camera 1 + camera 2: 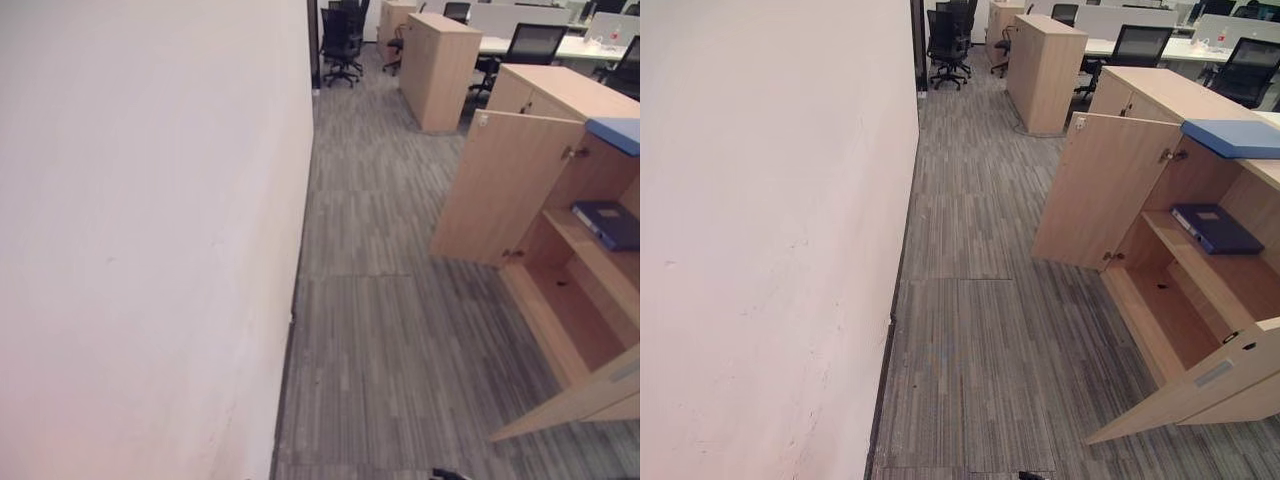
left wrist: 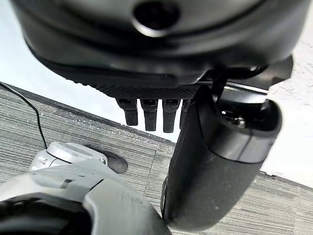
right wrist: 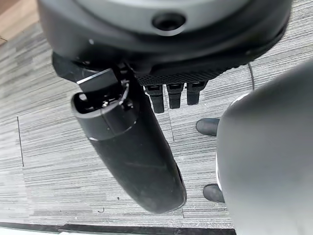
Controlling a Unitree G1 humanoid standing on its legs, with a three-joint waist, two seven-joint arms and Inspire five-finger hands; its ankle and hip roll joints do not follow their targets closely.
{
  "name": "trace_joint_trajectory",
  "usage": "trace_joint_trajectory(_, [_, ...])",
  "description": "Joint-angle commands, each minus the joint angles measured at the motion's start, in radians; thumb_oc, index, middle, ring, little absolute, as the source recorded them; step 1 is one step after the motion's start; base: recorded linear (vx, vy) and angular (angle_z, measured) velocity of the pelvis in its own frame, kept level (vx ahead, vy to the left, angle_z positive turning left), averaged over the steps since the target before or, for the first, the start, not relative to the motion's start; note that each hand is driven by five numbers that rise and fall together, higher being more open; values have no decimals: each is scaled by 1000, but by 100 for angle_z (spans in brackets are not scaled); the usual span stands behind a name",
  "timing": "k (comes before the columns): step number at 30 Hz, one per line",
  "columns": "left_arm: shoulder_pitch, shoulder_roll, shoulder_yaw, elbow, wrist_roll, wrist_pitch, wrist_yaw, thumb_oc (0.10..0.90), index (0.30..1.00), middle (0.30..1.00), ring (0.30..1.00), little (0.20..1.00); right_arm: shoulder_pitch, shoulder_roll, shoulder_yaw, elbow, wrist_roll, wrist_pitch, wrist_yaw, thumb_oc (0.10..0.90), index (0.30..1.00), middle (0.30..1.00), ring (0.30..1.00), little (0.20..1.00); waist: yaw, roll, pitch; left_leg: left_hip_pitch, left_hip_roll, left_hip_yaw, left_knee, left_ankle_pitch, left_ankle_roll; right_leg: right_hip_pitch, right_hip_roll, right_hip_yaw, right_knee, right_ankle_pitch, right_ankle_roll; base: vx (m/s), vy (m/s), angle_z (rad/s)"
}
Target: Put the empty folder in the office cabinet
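Below, both hands hanging over the carpet, left hand and right hand relaxed, fingers straight, nothing held.

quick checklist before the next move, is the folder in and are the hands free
1. Cabinet doors open: ok, both stand swung out.
2. Dark blue folder inside: ok, it lies flat on the upper shelf.
3. Lower shelf bare: ok.
4. Left hand free: ok, fingers straight, holding nothing, over the carpet by the wall.
5. Right hand free: ok, fingers straight, holding nothing, over the carpet.
6. Light blue object on the cabinet top: cannot tell what it is or whether it belongs to the task.
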Motion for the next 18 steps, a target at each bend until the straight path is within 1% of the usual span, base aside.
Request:
trace_joint_trajectory(1, [-7, -26, -27, 87, 60, 0, -12, 800, 900, 900, 900, 900, -82, -33, -17, 53, -18, -4, 22, 800, 900, 900, 900, 900, 16, -41, -14, -2, -83, -84, -10, -65, 20, 5, -46, -46, 9, -14, 80, -40, 73, -3])
trace_joint_trajectory(3, [-5, -27, -32, 91, 69, 2, -18, 800, 900, 900, 900, 900, -82, -40, -18, 58, -34, 1, 28, 800, 900, 900, 900, 900, 17, -39, -16, -6, -86, -82, -10, -64, 22, 1, -51, -44, 9, -10, 83, -27, 52, -3])
trace_joint_trajectory(4, [-1, -28, -36, 90, 79, 4, -25, 800, 900, 900, 900, 900, -83, -52, -20, 58, -63, 4, 25, 800, 900, 900, 900, 900, 17, -35, -17, -13, -91, -83, -10, -61, 24, -1, -59, -50, 9, -3, 88, -51, 59, -3])
trace_joint_trajectory(6, [0, -29, -38, 90, 81, 3, -26, 800, 900, 900, 900, 900, -86, -58, -26, 58, -66, 4, 25, 800, 900, 900, 900, 900, 16, -30, -14, -18, -93, -84, -10, -59, 26, -6, -65, -53, 13, 1, 91, -99, 68, -1])
trace_joint_trajectory(7, [0, -31, -50, 88, 97, 6, -27, 800, 900, 900, 900, 900, -106, -71, -39, 58, -81, 6, 20, 800, 900, 900, 900, 900, 14, -10, 6, -32, -95, -77, -10, -54, 36, -52, -88, -57, 73, 6, 102, -123, 58, 0])
trace_joint_trajectory(8, [-1, -31, -50, 88, 97, 6, -27, 800, 900, 900, 900, 900, -106, -71, -39, 58, -81, 7, 20, 800, 900, 900, 900, 900, 16, -10, 5, -33, -95, -75, -10, -54, 36, -56, -88, -55, 77, 5, 102, -184, 79, -10])
trace_joint_trajectory(9, [-1, -25, -56, 88, 118, 8, -31, 800, 900, 900, 900, 900, -118, -73, -42, 56, -85, 8, 20, 800, 900, 900, 900, 900, 15, 0, 17, -38, -92, -63, -10, -55, 42, -83, -105, -48, 116, 10, 107, -77, 34, -16])
trace_joint_trajectory(11, [5, -19, -51, 95, 126, 12, -35, 800, 900, 900, 900, 900, -130, -70, -43, 54, -94, 8, 15, 800, 900, 900, 900, 900, 22, 7, 29, -42, -85, -41, -10, -55, 42, -101, -128, -71, 135, 17, 117, -70, 23, -27])
trace_joint_trajectory(12, [5, -19, -51, 95, 126, 12, -35, 800, 900, 900, 900, 900, -130, -70, -43, 54, -94, 8, 15, 800, 900, 900, 900, 900, 23, 7, 29, -42, -85, -40, -10, -55, 42, -102, -128, -70, 136, 16, 117, -38, -44, -28])
trace_joint_trajectory(14, [14, -7, -35, 89, 107, 14, -37, 800, 900, 900, 900, 900, -137, -62, -56, 58, -67, 12, 25, 800, 900, 900, 900, 900, 33, 9, 48, -35, -60, -3, -10, -52, 35, -107, -153, -119, 138, 31, 122, -7, -98, -64])
trace_joint_trajectory(15, [14, -7, -35, 89, 107, 14, -37, 800, 900, 900, 900, 900, -137, -62, -56, 58, -67, 12, 25, 800, 900, 900, 900, 900, 33, 9, 48, -35, -60, -3, -10, -52, 35, -107, -153, -119, 138, 31, 122, 67, -105, -81])
trace_joint_trajectory(16, [13, -1, -23, 87, 110, 16, -36, 800, 900, 900, 900, 900, -131, -60, -58, 66, -58, 15, 26, 800, 900, 900, 900, 900, 33, -2, 44, -27, -55, 5, -10, -56, 29, -92, -145, -133, 114, 19, 116, 61, -53, -47])
trace_joint_trajectory(17, [13, -1, -23, 87, 110, 16, -37, 800, 900, 900, 900, 900, -131, -60, -58, 66, -58, 15, 26, 800, 900, 900, 900, 900, 33, -2, 45, -26, -55, 5, -10, -56, 29, -91, -145, -133, 112, 19, 116, 128, -123, -35])
trace_joint_trajectory(18, [13, 4, -6, 89, 92, 17, -33, 800, 900, 900, 900, 900, -123, -58, -67, 78, -34, 22, 36, 800, 900, 900, 900, 900, 34, -14, 39, -14, -47, 12, -10, -62, 21, -75, -136, -152, 97, 7, 111, 68, -71, -19])
